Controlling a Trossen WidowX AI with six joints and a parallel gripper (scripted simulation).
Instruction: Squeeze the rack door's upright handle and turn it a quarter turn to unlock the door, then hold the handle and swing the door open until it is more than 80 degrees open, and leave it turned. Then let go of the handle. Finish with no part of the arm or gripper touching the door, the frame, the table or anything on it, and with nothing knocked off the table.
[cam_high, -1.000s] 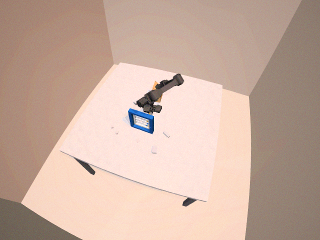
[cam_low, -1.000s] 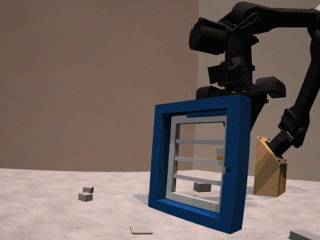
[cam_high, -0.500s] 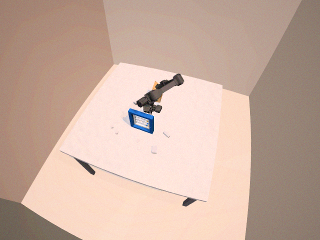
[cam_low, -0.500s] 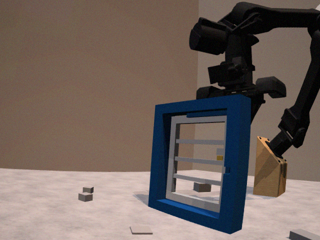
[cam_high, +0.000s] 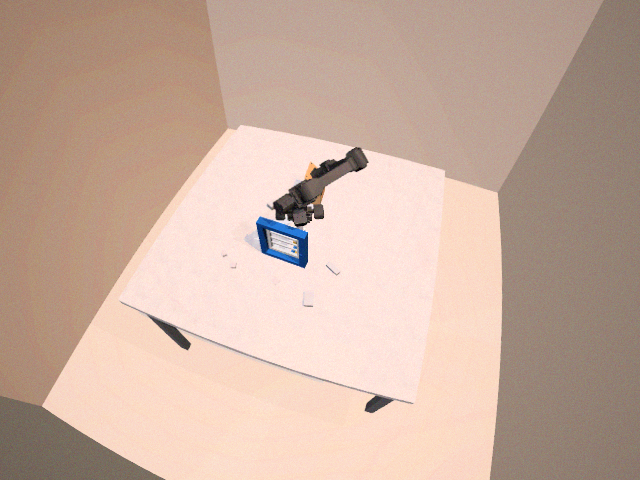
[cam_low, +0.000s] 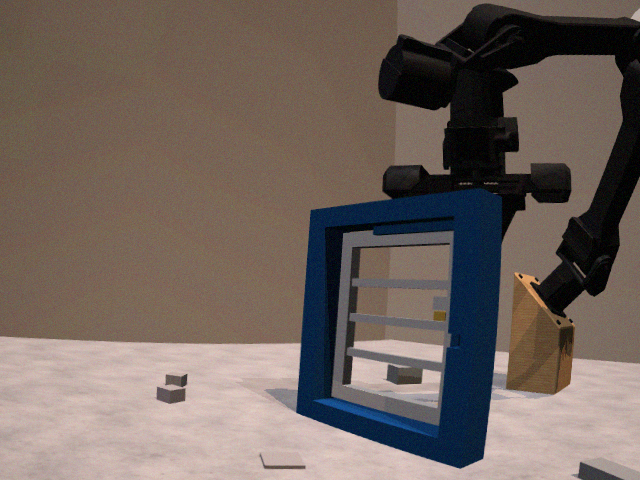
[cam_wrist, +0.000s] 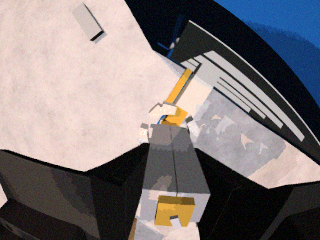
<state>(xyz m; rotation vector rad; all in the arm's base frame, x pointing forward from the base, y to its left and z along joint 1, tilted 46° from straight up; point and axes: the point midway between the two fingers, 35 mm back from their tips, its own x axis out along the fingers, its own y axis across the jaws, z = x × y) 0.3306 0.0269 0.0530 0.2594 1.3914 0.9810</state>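
Squeezing the grey handle

The gripper (cam_high: 299, 214) (cam_low: 476, 183) (cam_wrist: 170, 152) has its claw pinched on the handle (cam_wrist: 172, 167), whose two grey halves meet; the handle is on the arm's side of the barred door (cam_high: 268, 240) (cam_low: 341, 320) (cam_wrist: 192, 47), which sits inside the upright blue frame (cam_high: 305, 254) (cam_low: 478, 330) (cam_wrist: 300, 30)

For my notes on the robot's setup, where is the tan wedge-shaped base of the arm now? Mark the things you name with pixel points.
In the exterior view, the tan base (cam_high: 311, 170) (cam_low: 532, 351) stands on the table at the right, beyond the blue frame (cam_high: 281, 227) (cam_low: 478, 330).
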